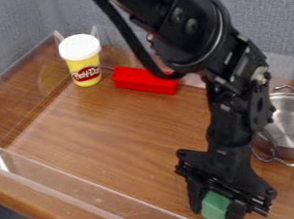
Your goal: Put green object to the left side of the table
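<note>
The gripper (223, 201) points straight down with its jaws closed on the green object (217, 207), which sits between them on the table (85, 129). A steel pot (292, 124) stands just beside the arm.

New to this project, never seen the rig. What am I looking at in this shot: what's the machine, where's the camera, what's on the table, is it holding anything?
The black jointed machine is a single robot arm, ending in a two-fingered pincer that points straight down. The one camera looks down at an angle from across the table.

The surface is a brown wood-grain table fenced by low clear acrylic walls, with grey fabric behind. On it stand a yellow tub with a white lid at the far left, a red rectangular block beside it, and a shiny metal pot at the right.

Near the front edge, the pincer's fingers are shut on a small matte green block, which appears to sit on the table, not yet lifted.
</note>
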{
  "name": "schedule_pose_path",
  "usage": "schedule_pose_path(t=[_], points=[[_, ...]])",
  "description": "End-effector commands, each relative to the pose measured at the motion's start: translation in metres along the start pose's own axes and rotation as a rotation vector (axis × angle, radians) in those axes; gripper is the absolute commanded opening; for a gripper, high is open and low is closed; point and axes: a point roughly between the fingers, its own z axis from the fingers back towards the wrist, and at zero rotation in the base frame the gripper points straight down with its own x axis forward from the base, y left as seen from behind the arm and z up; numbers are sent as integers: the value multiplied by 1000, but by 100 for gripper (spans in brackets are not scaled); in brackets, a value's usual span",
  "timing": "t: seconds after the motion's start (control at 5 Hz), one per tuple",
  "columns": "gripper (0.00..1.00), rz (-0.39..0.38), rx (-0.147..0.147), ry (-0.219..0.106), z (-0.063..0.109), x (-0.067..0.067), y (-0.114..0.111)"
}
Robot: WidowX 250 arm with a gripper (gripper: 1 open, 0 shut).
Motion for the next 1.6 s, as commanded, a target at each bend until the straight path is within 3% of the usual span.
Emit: schedule_pose_path(t=[0.0, 0.6, 1.2, 1.4], points=[[0, -31, 4, -60, 23, 5, -4], [0, -99, 39, -146, 63, 12, -3], [0, -92, 21, -131, 29, 8, 6], [0, -95, 27, -140, 32, 8, 7]])
